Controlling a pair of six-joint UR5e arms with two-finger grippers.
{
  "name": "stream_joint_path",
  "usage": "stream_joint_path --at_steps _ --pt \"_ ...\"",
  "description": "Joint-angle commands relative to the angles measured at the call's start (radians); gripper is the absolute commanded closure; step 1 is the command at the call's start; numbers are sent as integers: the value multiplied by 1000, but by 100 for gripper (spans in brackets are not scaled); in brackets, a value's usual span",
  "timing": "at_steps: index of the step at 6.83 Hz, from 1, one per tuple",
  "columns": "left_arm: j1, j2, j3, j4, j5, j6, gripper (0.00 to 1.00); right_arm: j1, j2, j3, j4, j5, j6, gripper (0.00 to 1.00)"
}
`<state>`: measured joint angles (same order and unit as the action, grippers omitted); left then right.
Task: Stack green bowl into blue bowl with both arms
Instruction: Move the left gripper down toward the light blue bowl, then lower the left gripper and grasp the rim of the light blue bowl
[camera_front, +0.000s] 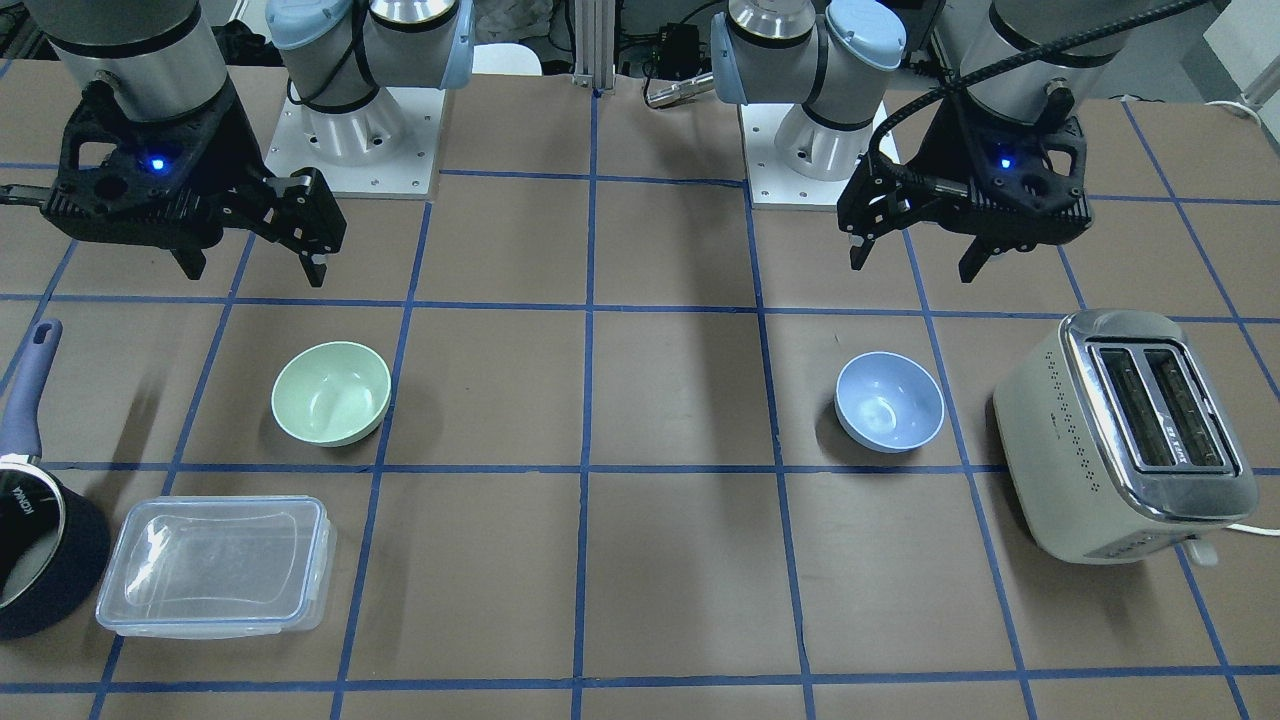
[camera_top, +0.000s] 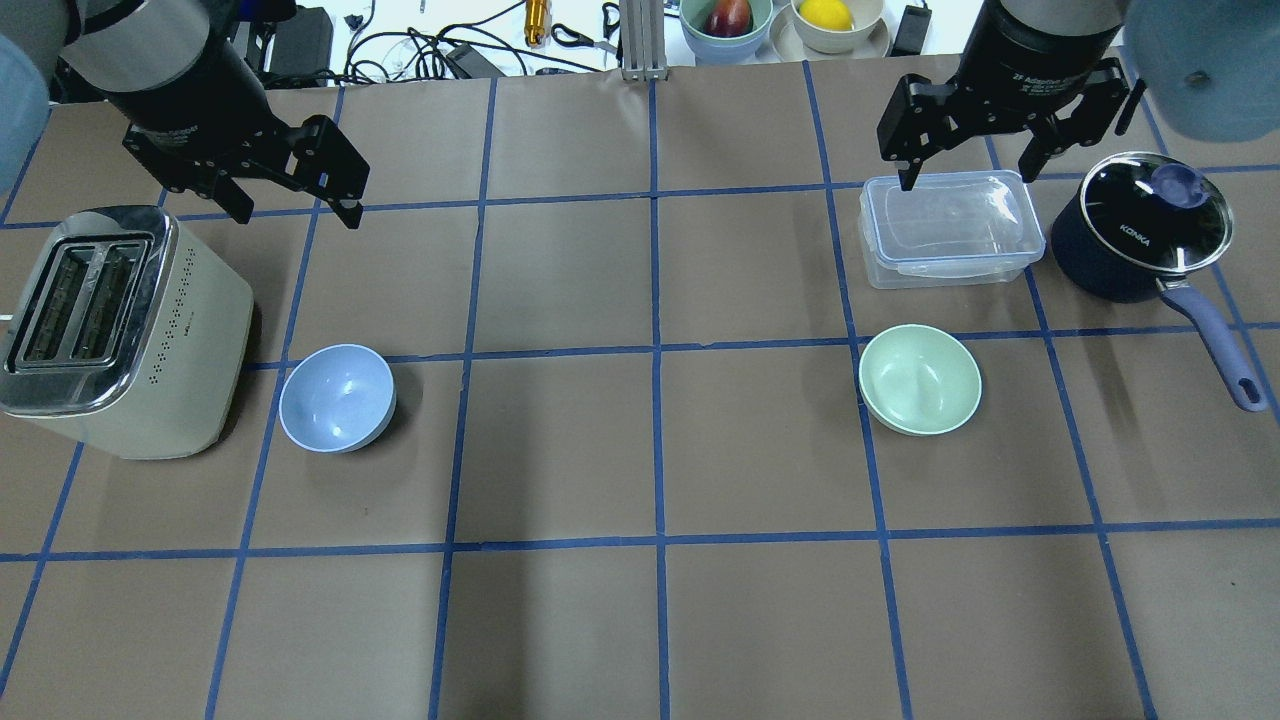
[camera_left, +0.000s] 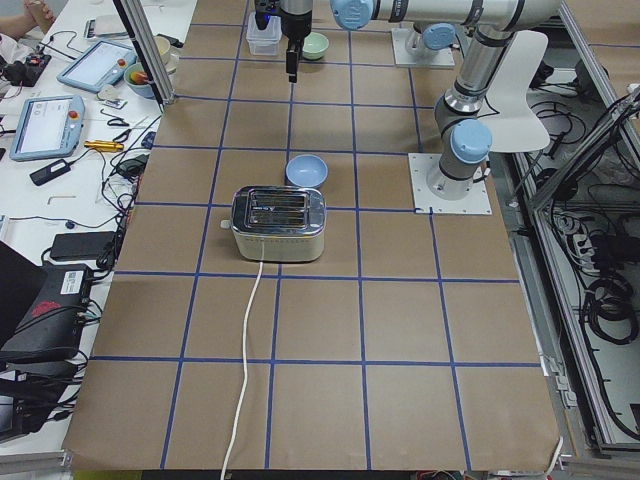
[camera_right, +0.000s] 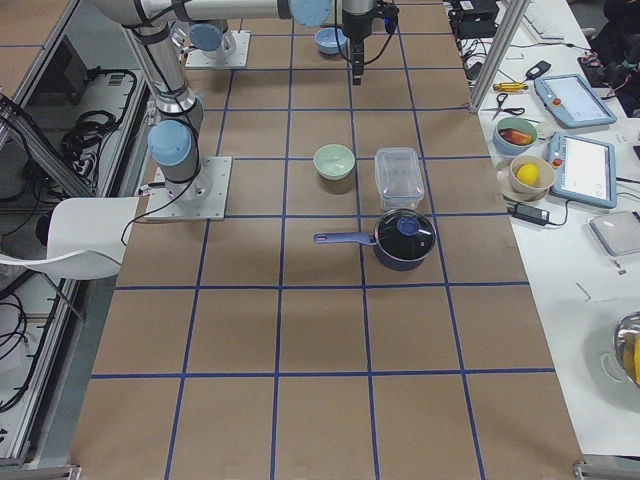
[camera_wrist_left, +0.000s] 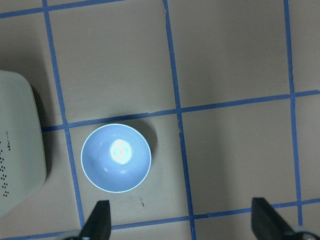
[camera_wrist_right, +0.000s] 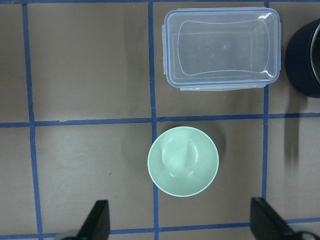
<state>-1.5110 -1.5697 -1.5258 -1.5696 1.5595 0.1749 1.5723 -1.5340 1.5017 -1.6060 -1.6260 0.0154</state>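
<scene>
Right gripper (camera_wrist_right: 182, 222): fingers spread, empty, hovering. Green bowl (camera_wrist_right: 183, 161): upright below, just ahead of the fingertips, near clear container (camera_wrist_right: 221, 47). Left gripper (camera_wrist_left: 181, 222): spread too; blue bowl (camera_wrist_left: 116, 158) upright just beside toaster (camera_wrist_left: 20, 150) (bowls well apart). Handling: straddle one green rim wall, pinch squarely, lift level.

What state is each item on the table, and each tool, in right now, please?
green bowl: upright, empty, on the table, not stacked.
blue bowl: upright, empty, on the table.
left tool: open, empty, above the table.
right tool: open, empty, above the table.
food container: lid on, empty.
saucepan: lid on.
toaster: upright, slots empty.
</scene>
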Motion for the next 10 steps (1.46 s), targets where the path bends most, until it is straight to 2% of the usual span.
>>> stream_joint_path --at_steps 1,4,5,6,8,9,10 --pt "0 4 -4 0 -3 0 0 0 0 2 0 0 0 0" --pt "2 -3 -7 -12 7 -5 0 0 0 0 0 0 0 0" --pt "6 -34 -23 -4 -2 -35 0 0 0 0 0 0 0 0" --pt "14 -79 -93 69 -4 -58 0 0 0 0 0 0 0 0" --pt "18 -169 -311 382 4 -57 0 0 0 2 1 0 0 0" --pt "47 -196 -430 478 7 -42 0 0 0 2 0 0 0 0" --pt "92 -211 -500 541 7 -40 0 0 0 2 1 0 0 0"
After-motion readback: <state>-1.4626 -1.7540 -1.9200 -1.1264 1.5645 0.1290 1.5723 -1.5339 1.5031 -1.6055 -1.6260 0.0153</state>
